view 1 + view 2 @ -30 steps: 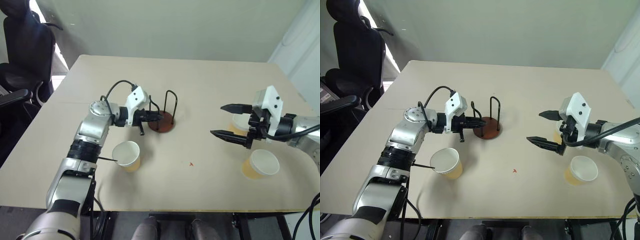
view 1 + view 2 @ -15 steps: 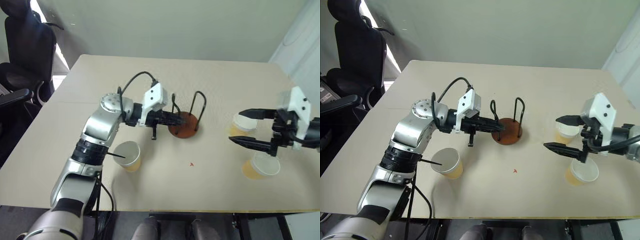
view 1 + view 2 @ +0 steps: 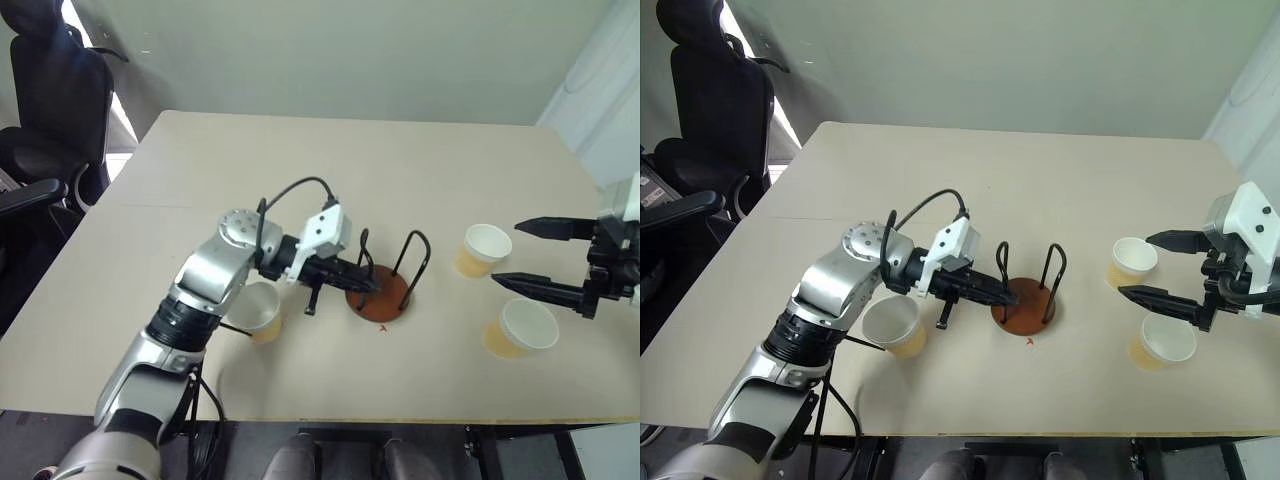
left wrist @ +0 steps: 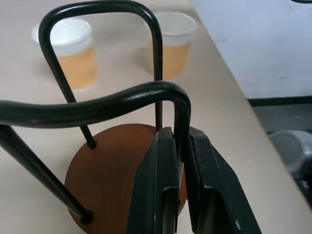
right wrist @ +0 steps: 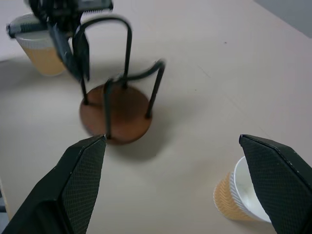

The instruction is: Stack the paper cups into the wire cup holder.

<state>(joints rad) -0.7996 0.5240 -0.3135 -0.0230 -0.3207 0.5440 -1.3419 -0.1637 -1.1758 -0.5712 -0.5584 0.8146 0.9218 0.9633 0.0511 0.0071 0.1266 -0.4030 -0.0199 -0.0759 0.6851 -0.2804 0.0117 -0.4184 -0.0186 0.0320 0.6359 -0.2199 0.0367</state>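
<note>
Right now my left hand (image 4: 179, 195) is pinched tight on a wire loop of the cup holder (image 3: 385, 291), near the desk's (image 3: 300, 170) middle. If I tug crookedly, it tips. My right hand (image 3: 530, 256) is spread wide above and to the right of two cups (image 3: 487, 248).

L arm reaches in from near-left, elbow bent, left gripper (image 3: 368, 288) pointing right w/ fingers (image 4: 161, 185) clamped tight on a wire loop; R arm at far right edge, right gripper (image 3: 532, 256) pointing left, jaws spread wide, empty.
</note>
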